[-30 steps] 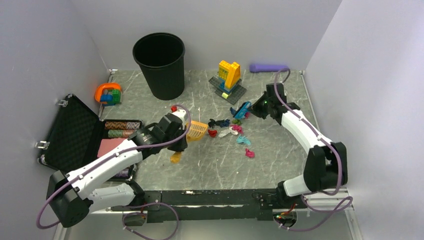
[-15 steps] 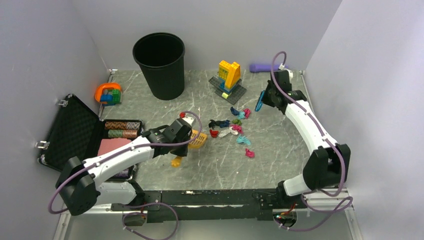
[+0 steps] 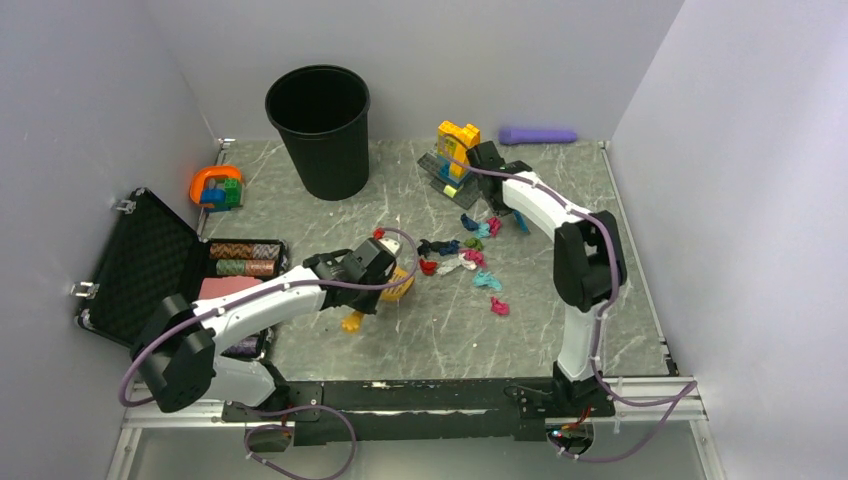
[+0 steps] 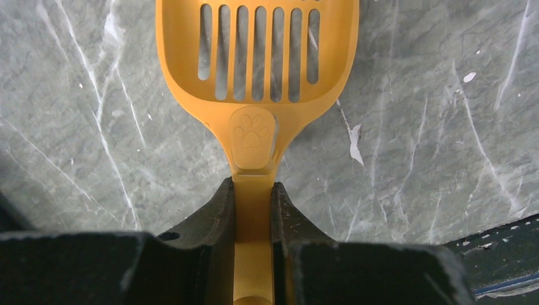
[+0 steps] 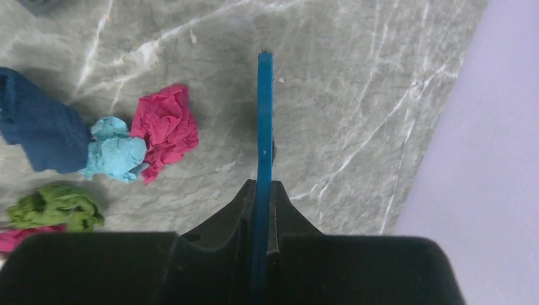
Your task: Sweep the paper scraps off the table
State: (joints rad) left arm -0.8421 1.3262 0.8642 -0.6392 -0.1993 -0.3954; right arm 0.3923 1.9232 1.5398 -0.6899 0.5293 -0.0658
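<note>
Paper scraps [image 3: 487, 281] lie clustered mid-way across the desk [image 3: 560, 300], between my tools. My left gripper [image 4: 253, 187] is clamped on the orange scoop [image 4: 257, 57]; my right gripper [image 5: 262, 187] pinches a blue brush [image 5: 264, 114]. Sweeping looks barely begun: next, the brush must push them scoopward. Only the right wrist view shows the brush clear of the magenta wad [image 5: 164, 124].

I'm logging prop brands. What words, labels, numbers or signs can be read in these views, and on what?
No words, brands or numbers: none can be read in any view.
Embossed paw-print sign, no lettering: on the neck of the orange slotted scoop, held in the left gripper.
Blue tool in the right gripper: no marking shows.
Contents of the black case: too small to read.
</note>
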